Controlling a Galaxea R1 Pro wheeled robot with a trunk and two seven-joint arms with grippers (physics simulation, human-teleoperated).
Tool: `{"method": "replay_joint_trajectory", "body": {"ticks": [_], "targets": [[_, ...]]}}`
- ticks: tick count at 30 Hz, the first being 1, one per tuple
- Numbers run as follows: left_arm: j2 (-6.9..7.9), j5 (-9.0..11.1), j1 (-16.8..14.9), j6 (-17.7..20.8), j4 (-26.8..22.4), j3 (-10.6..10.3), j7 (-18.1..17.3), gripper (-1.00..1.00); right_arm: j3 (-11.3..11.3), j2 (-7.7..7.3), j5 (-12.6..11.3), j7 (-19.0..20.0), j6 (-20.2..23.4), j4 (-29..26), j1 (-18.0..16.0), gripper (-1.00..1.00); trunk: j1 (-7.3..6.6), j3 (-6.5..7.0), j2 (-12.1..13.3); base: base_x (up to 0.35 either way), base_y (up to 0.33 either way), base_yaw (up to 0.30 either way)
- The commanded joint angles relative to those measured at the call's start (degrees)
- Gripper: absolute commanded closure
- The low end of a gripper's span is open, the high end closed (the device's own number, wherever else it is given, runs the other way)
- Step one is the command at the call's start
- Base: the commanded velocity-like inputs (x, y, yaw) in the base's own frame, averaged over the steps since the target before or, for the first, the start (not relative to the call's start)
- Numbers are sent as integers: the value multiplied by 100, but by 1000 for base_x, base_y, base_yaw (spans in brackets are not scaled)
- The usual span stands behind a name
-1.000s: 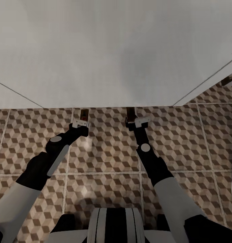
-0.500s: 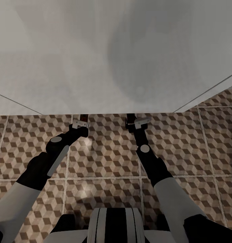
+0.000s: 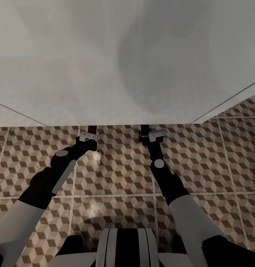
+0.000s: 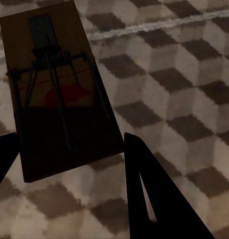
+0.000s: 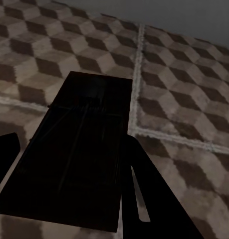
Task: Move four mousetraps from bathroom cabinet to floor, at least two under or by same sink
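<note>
Left end effector [image 3: 89,136]: clamped on a mousetrap [image 4: 59,94] — centre frame, above bathroom floor [image 3: 116,174].
Right end effector [image 3: 149,135]: gripping another mousetrap [image 5: 84,149].
Progress: two carried, neither set down — the rest unseen.

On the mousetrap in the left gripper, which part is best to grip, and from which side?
Grip the plain end of the mousetrap, fingers across its narrow width on the long side edges, coming from the end away from the spring and wire bar. The board is flat and thin, and that end is clear of metal. The left gripper appears to hold it this way.
</note>
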Motion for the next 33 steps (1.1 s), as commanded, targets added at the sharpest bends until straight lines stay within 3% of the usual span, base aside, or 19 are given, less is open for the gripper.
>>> {"method": "replay_joint_trajectory", "body": {"ticks": [1,7,26,33], "targets": [[5,-1,-3,31,-7,-7,5,100,8,0,57,-45,3,7,-3,100,-1,-3,-1,0,0,0],[0,3,-3,39,2,-7,5,100,8,7,57,-31,39,18,-3,100,-1,-3,-1,0,0,0],[-4,-1,0,36,57,-7,5,100,-18,0,48,322,734,339,-26,100,-1,-3,-1,0,0,0],[-4,-1,-2,36,31,-7,5,100,-18,-1,55,326,803,900,-253,100,-1,-3,-1,0,0,0]]}}
